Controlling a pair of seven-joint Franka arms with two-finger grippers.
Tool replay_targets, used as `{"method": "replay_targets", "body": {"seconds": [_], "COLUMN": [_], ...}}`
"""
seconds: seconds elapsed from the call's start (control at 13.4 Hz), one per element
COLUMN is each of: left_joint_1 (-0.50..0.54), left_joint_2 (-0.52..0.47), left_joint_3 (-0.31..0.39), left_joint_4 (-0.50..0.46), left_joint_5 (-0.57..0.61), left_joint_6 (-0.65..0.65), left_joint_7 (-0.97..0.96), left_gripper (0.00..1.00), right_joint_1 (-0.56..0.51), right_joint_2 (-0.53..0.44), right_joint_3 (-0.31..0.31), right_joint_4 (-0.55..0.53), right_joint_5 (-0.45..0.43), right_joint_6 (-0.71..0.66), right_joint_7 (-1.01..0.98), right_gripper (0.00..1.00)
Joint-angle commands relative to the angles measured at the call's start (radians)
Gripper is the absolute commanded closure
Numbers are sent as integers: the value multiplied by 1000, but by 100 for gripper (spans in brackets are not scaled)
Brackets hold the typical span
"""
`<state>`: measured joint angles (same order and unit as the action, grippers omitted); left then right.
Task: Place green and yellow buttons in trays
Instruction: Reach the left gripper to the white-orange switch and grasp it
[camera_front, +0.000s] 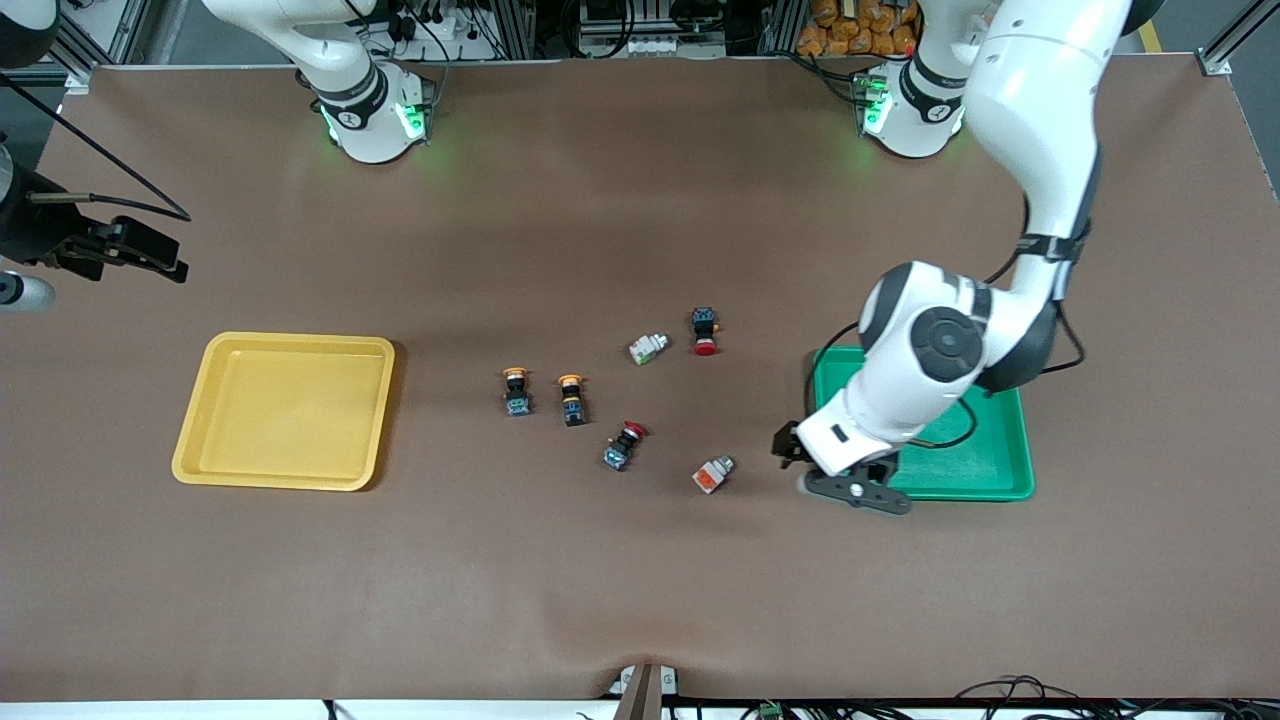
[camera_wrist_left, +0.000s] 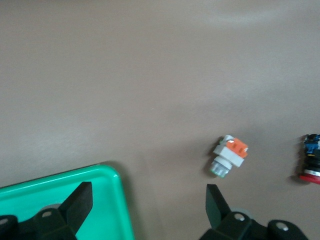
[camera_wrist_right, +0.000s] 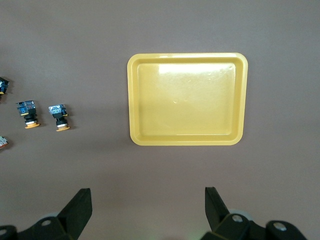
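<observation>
Centrally, a brown table (camera_front: 640, 600) holds a yellow tray (camera_front: 285, 410) toward the right arm's end and a green tray (camera_front: 985, 455) toward the left arm's. Over the green tray's corner, the left gripper (camera_wrist_left: 150, 210) hangs wide open, empty; the right gripper (camera_wrist_right: 147, 212), likewise open and empty, waits high above the yellow tray's end. Between the trays lie two yellow buttons (camera_front: 517, 390), two whitish buttons (camera_front: 712, 475) and two red buttons (camera_front: 705, 331).

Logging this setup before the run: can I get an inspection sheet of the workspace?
Surface: brown table cover.
Job's things: yellow plastic tray and green plastic tray hold no buttons; two yellow-capped buttons and two whitish buttons lie between them.
Clutter: two red-capped buttons.
Grippers: left gripper open over the green tray's corner; right gripper open, high, waiting.
Cables: black cable over the green tray.
Surroundings: robot arm bases, orange packs behind the table, cables along the edges.
</observation>
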<state>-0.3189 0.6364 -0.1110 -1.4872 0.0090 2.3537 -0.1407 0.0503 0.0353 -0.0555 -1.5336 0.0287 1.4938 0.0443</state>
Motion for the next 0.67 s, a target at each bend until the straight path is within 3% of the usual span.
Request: {"method": "replay_targets", "body": {"seconds": [0.0,0.22,0.6], "left_joint_1": [-41,-84,-104], "left_joint_2": [58,123,192], "left_joint_3": [5,7,5], "left_joint_4": [32,22,2], "left_joint_5": [-1,0,-4], "left_joint_6": [103,257,370], "left_joint_7": [-7,-48,-80], "left_gripper": [0,0,0], "right_joint_1": [12,20,19], "right_joint_2": [11,9,11], "right_joint_3": [-3,-4,-4], "right_joint_4": [23,24,36], "right_joint_5": [11,1,13], "right_joint_6": [3,5,20], "right_joint_7": [-3,-3,2], "right_gripper": [0,0,0]}}
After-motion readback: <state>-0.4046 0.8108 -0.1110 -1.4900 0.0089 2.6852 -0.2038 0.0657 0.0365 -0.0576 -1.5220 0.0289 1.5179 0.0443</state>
